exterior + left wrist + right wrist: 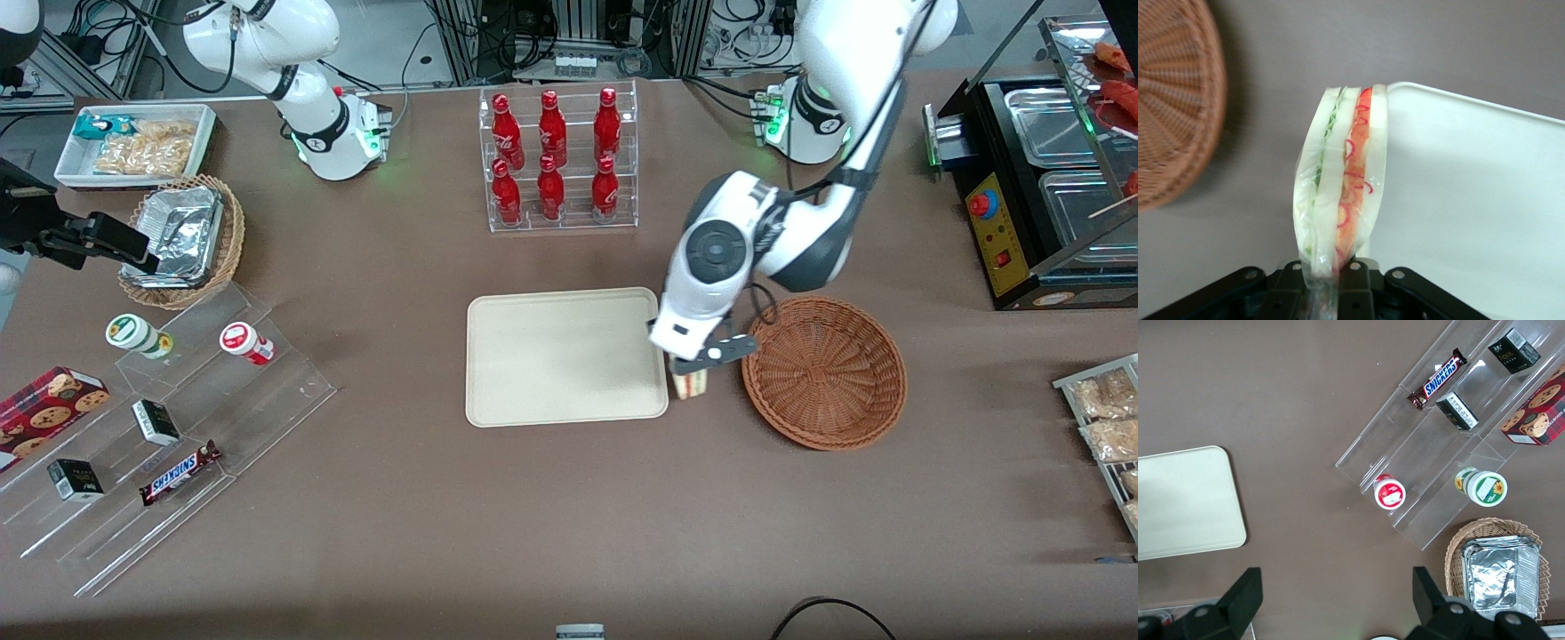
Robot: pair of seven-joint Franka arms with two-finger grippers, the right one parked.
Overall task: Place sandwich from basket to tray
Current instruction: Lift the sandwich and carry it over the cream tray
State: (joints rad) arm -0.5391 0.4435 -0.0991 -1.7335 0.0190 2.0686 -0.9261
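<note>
Your gripper [689,366] is clamping the sandwich [687,383] and holding it in the gap between the basket [825,371] and the tray [565,356], right at the tray's edge nearest the basket. In the wrist view the sandwich [1341,183] is showing as a wedge in clear wrap, cut edge facing the camera: pale bread slices with a green layer on one side and a red-orange layer with thin pink-red curls on the other. The black fingers [1355,283] are pinching its narrow end. The basket [1175,100] is sitting beside it with nothing inside. The tray [1471,200] is lying bare, its rounded corner just beside the sandwich. Brown table [569,516] is lying open around both, nearer the front camera.
</note>
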